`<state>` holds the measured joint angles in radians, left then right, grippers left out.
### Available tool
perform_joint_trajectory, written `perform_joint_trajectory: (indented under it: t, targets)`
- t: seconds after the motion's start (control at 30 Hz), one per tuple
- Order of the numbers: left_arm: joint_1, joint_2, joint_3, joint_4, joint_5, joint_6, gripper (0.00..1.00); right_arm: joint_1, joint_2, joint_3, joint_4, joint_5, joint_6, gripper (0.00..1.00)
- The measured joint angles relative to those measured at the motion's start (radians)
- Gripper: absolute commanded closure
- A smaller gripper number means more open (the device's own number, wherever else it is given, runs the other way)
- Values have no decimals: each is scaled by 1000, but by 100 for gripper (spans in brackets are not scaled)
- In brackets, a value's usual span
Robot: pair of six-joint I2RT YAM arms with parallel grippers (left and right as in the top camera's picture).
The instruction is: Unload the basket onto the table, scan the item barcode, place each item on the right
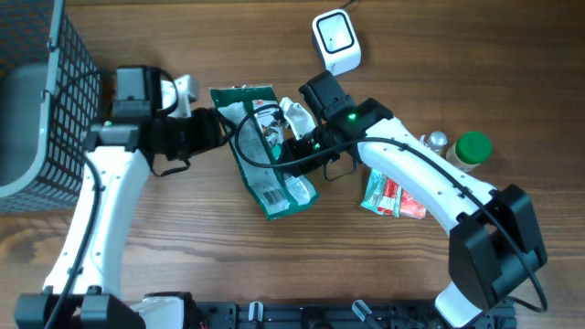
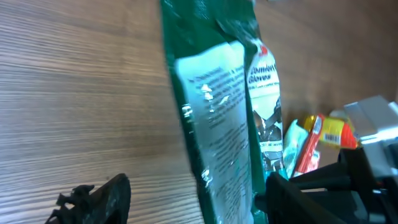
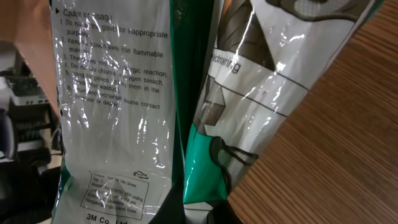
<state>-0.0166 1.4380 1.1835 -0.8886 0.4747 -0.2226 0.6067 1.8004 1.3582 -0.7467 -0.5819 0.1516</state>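
The item is a green and white plastic glove package [image 1: 265, 155] held up over the middle of the table, its printed white back [image 3: 112, 93] facing the right wrist camera. My right gripper [image 1: 294, 139] is shut on the long right side of the package [image 3: 249, 93]. My left gripper [image 1: 222, 128] stands open around the package's other edge [image 2: 217, 124]; the package touches the right finger [image 2: 311, 199], and the left finger [image 2: 106, 199] is apart from it. A white scanner [image 1: 335, 41] stands at the back of the table, beyond the package.
A grey plastic basket [image 1: 78, 82] stands at the far left. A red and green packet [image 1: 393, 196] lies under my right arm. A green-lidded bottle [image 1: 472, 149] and a small silver-topped one [image 1: 437, 141] stand at the right.
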Motion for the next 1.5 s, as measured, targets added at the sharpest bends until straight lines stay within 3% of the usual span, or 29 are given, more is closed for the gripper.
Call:
perform_joint_trajectory:
  t: [0.3,0.33,0.37,0.4,0.43,0.6,0.73,0.87,1.2,1.5]
  targets:
    - [-54,56,-1,43,6,1,45,0,0,0,48,-93,-1,95]
    - [-56,63,-1,43,6,1,53,0,0,0,54,-105,0,95]
    - [-56,66,-1,44,6,0,71,0,0,0,62,-117,0,95]
    - [-59,75,-2,45,6,-1,80,0,0,0,66,-124,0,95]
    - [-60,77,-2,49,7,0,96,0,0,0,69,-129,0,95]
    - [-72,82,-6,73,26,0,96,1,0,0,73,-140,0,84]
    - [-58,82,-6,76,56,1,96,-2,0,0,76,-149,-1,66]
    - [22,82,-8,113,242,1,96,-31,0,0,93,-217,-10,58]
    - [177,82,-9,130,628,13,96,-204,0,0,118,-568,-87,47]
    - [180,82,-10,180,840,20,96,-172,0,0,90,-649,-184,49]
